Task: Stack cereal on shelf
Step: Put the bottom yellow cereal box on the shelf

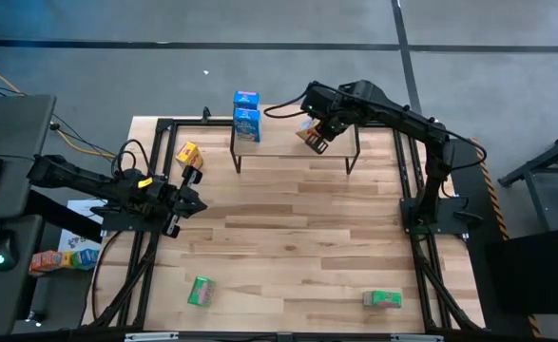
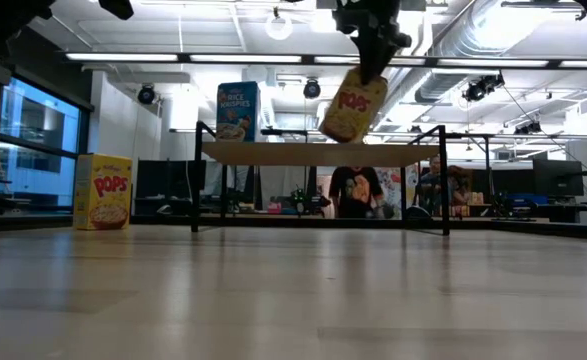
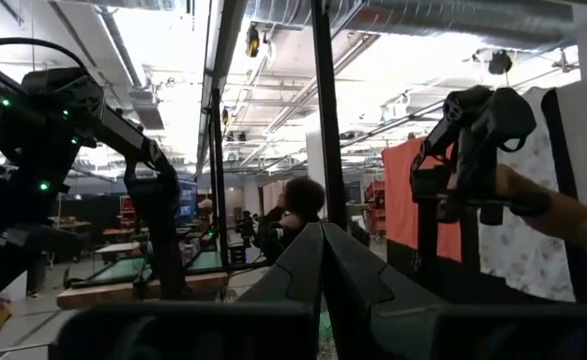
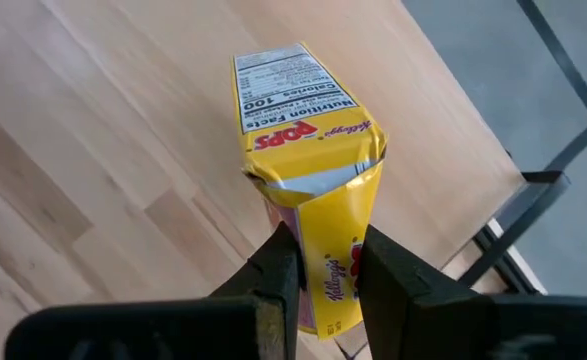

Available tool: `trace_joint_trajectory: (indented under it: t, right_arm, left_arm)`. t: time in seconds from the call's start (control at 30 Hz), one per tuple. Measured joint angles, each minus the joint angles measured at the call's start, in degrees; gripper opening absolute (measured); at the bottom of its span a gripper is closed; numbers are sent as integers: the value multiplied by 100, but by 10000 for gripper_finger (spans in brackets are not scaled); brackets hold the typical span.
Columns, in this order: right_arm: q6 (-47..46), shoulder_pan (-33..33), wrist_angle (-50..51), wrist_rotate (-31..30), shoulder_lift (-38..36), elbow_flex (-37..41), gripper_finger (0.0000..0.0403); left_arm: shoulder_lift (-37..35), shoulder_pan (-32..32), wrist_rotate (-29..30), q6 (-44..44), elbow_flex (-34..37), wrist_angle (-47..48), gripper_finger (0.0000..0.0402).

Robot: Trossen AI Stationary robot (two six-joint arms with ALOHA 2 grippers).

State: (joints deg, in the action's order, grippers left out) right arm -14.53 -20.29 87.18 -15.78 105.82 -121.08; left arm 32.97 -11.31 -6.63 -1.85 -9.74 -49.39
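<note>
Currently my right hand [image 4: 323, 265] is clenched on a yellow cereal box [image 4: 308, 130], gripping it by one crumpled end so it hangs tilted. From above, the hand and box sit over the right part of the shelf [image 1: 283, 141], which stands at the far edge of the bench [image 1: 298, 237]. The low view puts the box's lower end down at the shelf board, with no gap.

Step in hand, as I judge it: placing this yellow box on the shelf. Next move calls for letting go without tipping it.

Outward from there: one blue box [image 1: 247, 124] stands on the shelf's left end, and the second blue box [image 1: 246, 99] shows just behind it toward the far edge. The other yellow box [image 1: 188, 154] stands on the bench near the far-left corner. Two green boxes lie near the front edge, one left [image 1: 200, 292], one right [image 1: 382, 299].

My left hand [image 1: 192, 197] waits over the left edge of the bench, fingers pressed together, nothing in them.

Hard to make out: whether the rear blue box rests on the shelf or beyond it. The gripped end of the yellow box shows between the fingers.
</note>
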Motion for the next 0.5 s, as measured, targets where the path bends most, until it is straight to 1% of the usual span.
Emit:
trace_joint_trajectory:
  t: [0.17, 0.5]
  right_arm:
    - [107, 2, -171, 148, 0, 8, 63]
    - [192, 2, -586, 135, 0, 9, 140]
  left_arm:
    - [2, 0, 2, 7, 0, 0, 3]
    - [2, 0, 0, 9, 0, 4, 3]
